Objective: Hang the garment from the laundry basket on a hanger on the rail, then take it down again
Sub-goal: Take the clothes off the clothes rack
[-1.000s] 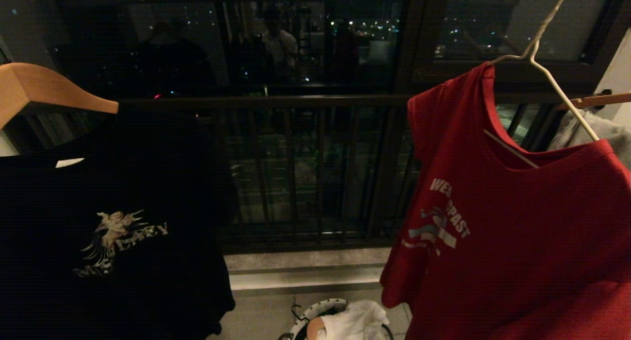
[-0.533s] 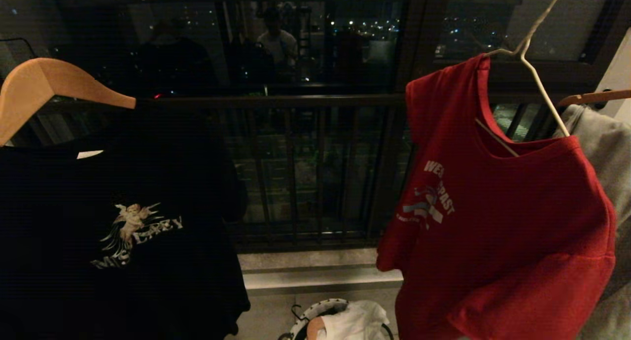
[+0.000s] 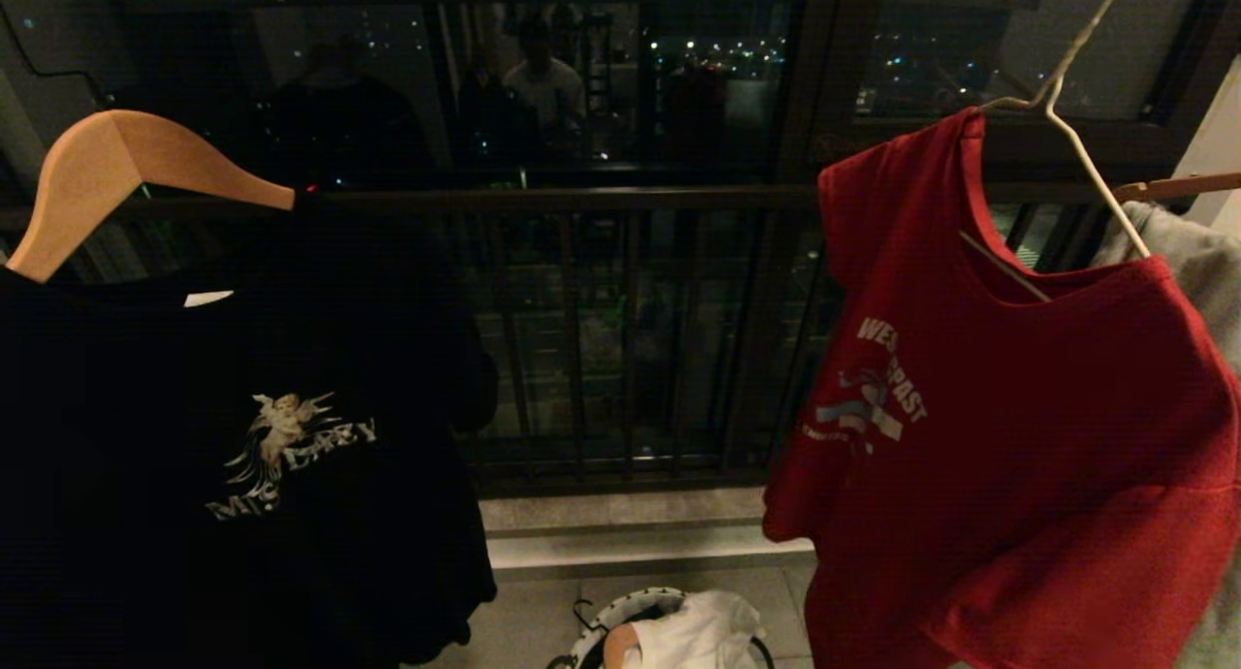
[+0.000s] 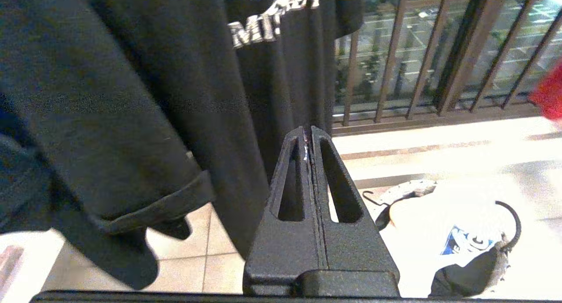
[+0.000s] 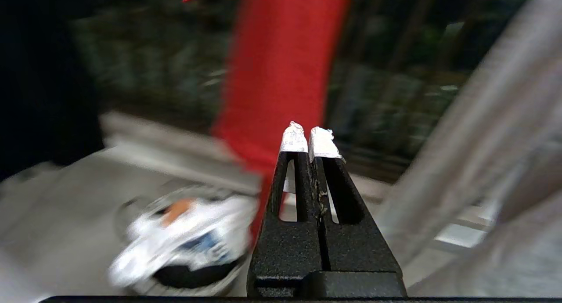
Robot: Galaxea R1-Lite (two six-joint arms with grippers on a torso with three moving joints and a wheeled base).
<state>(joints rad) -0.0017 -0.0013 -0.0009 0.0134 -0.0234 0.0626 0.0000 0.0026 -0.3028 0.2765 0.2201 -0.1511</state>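
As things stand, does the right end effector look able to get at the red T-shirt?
Probably yes: the right end effector, shut and empty, points at the red T-shirt, which hangs on the white wire hanger, with nothing between; it would have to open first.

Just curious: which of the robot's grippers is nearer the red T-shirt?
Probably the right. The right gripper, shut, points at the red T-shirt just ahead; the left gripper, shut, sits beside the black T-shirt, the red one at its view's edge.
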